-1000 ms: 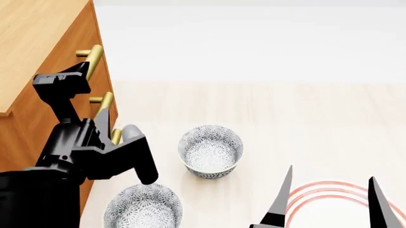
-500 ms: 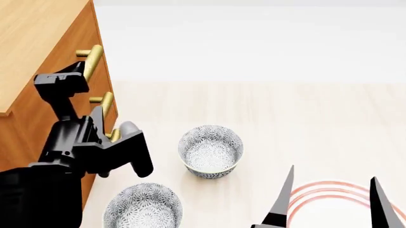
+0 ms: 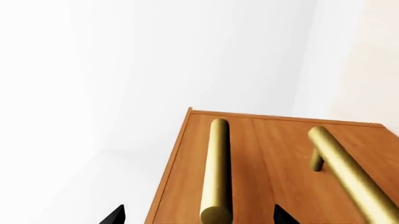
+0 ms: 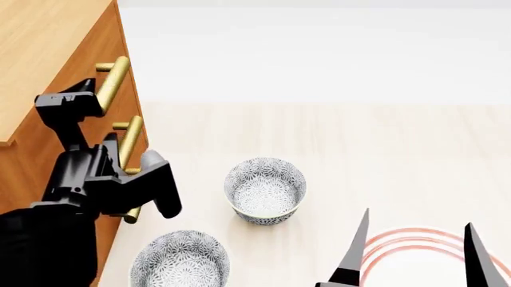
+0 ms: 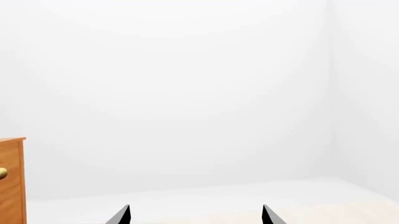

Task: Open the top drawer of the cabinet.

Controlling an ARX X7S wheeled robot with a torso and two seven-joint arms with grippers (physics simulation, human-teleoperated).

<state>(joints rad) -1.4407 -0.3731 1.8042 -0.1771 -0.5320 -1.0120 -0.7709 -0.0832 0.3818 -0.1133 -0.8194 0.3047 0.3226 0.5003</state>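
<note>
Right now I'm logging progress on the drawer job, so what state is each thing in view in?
top drawer: shut, front flush with the cabinet.
top drawer's brass handle: ungrasped, between the open fingertips.
left gripper: open.
right gripper: open, holding nothing.
far patterned bowl: upright, empty.
near patterned bowl: upright, empty.

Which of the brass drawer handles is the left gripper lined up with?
The top drawer's handle: it runs between the open left gripper's fingertips, while the next handle lies off to one side.
</note>
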